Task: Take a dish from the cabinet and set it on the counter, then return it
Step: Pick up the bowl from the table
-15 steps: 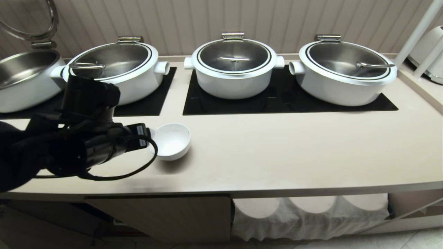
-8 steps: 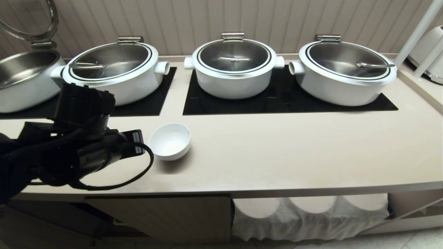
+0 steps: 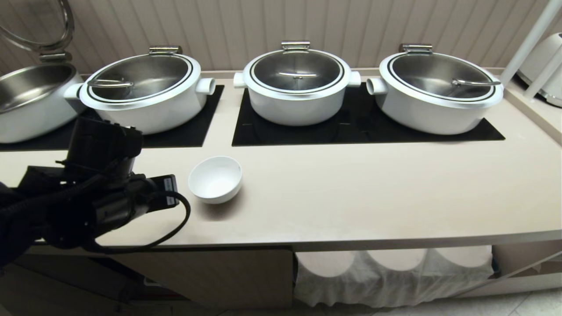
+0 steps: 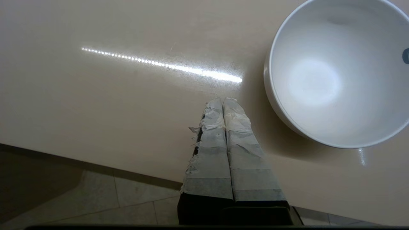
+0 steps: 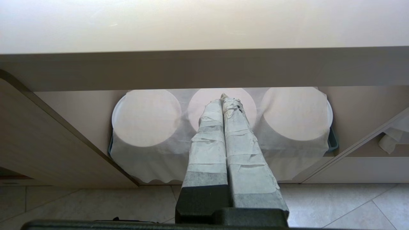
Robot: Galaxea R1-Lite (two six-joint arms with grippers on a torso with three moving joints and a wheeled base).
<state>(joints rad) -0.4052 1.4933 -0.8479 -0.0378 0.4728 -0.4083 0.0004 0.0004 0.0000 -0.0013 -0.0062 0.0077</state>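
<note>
Left claw: the left gripper [image 4: 222,99] has its taped fingers [image 4: 209,140] pressed together and pinches nothing; it hangs low over the counter [image 3: 351,193], near the front edge.
Dish: the dish [image 3: 215,179] stands upright and empty on the counter, just beside the tips of this claw, on the side away from the robot's body; a narrow strip of bare counter lies between them, so they are apart.
Right claw: the right gripper [image 5: 224,97] is also pressed together and empty; it is parked below the counter edge and points toward three white round shapes under a white cloth [image 5: 220,150].
Beyond the dish: three lidded pots, the nearest one [image 3: 142,90], sit on black hob plates, farther from the claw than the dish.
Cabinet: the cabinet door [image 3: 206,274] is below the counter, under the left claw.
Step in hand: I judge that the setting-down is done and the return is not yet started.
Next move: the left claw needs to spread, come over the near rim of the dish, pinch the wall, lift, and then carry it down to the cabinet.
</note>
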